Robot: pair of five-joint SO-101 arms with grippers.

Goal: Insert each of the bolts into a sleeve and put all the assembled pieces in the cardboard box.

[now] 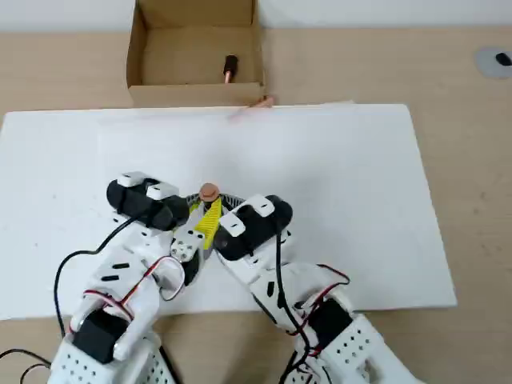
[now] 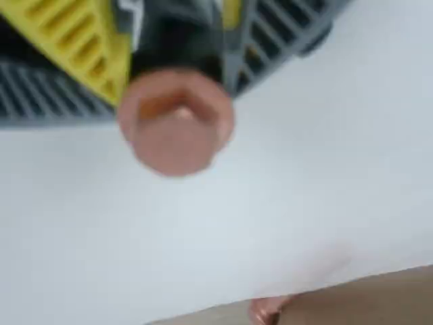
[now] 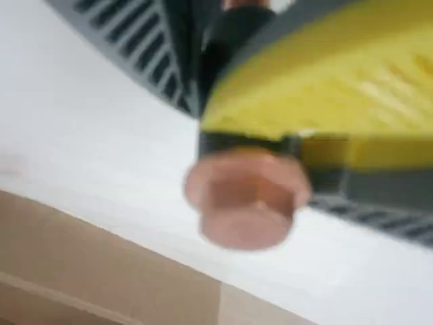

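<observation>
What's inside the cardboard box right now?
One black-and-copper piece lies near the right wall of the cardboard box, seen from the high view. The box's near wall hides the floor just behind it.

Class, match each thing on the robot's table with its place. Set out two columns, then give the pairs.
Things:
1 cardboard box
2 assembled piece
3 bolt head
4 white sheet

Places:
A where the two arms meet
B inside the box
C spread under both arms
D beyond the sheet's far edge

Pairs: 1-D, 2-B, 3-A, 4-C
</observation>
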